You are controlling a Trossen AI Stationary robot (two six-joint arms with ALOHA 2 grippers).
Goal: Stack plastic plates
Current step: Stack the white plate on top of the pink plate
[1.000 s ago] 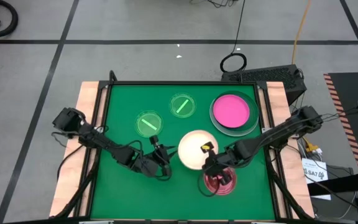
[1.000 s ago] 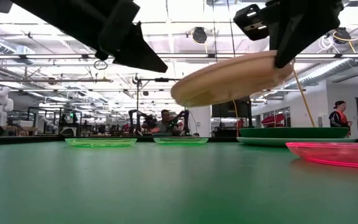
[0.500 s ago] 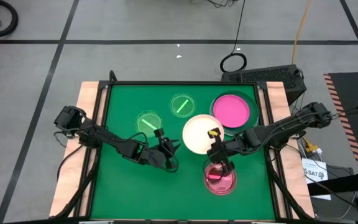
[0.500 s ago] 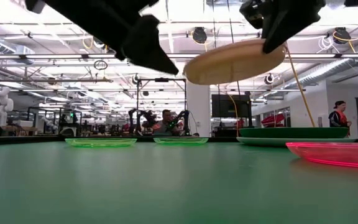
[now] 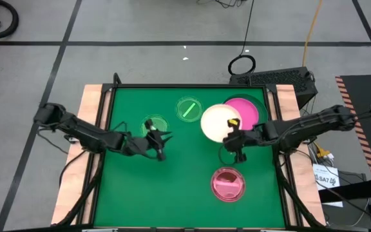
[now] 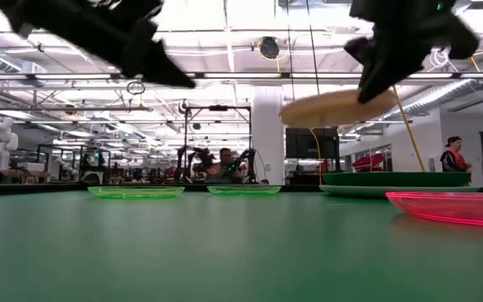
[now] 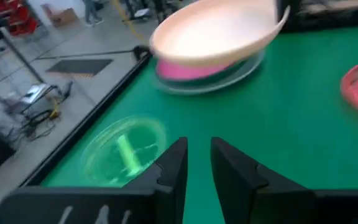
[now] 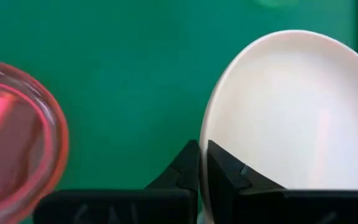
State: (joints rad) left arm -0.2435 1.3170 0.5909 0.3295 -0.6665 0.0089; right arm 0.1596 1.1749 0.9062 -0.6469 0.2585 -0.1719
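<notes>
Cream plate (image 5: 219,122) is in the air, partly over the near-left edge of the magenta plate (image 5: 245,111), which sits on the dark green plate (image 6: 384,179). Right tool (image 5: 235,140) pinches the cream plate's near rim, so the stack lies just beyond it; this arm is nearer. Left tool (image 5: 157,140) hangs over a small green plate (image 5: 154,124), empty, fingers slightly parted. Pink plate (image 5: 227,184) lies nearer on the tabletop (image 5: 127,187).
</notes>
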